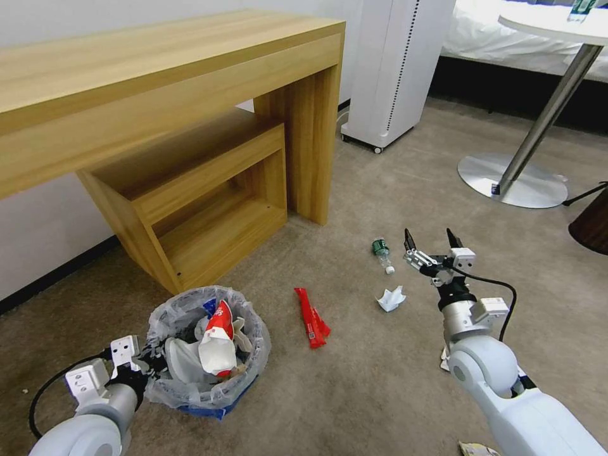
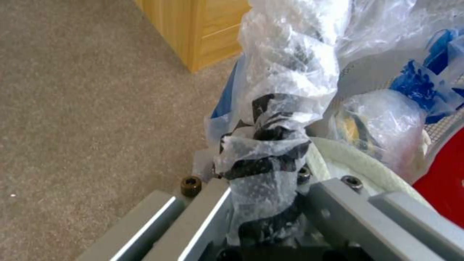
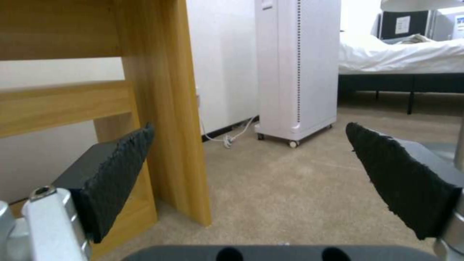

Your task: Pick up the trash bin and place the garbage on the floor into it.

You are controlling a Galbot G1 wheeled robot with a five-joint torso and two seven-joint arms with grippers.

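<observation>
Beige carpet (image 1: 380,380) covers the room, with a large wooden desk (image 1: 158,82) against the wall at the left, a white tower appliance on castors (image 1: 392,69) behind it, a bed (image 1: 506,38) at the far right and a round pedestal table (image 1: 551,95) standing on a metal disc base.

On the carpet in front of the desk's lower shelf sits the trash bin (image 1: 209,345), its crinkled clear plastic bag (image 2: 290,72) spilling over the rim; inside lie a white slipper and a red-and-white wrapper. The left hand (image 1: 152,361) is closed on the bin's near rim, the bag bunched between its fingers (image 2: 270,170).

Well to the right, the right hand (image 1: 432,239) hangs above the floor with its black pads (image 3: 406,181) spread wide apart and nothing between them.

Garbage on the carpet between the two: a red snack wrapper (image 1: 311,316) just right of the bin, crumpled white paper (image 1: 391,298) near the right arm, and a small green-labelled bottle (image 1: 382,253) lying on its side close to the left of the right hand.
</observation>
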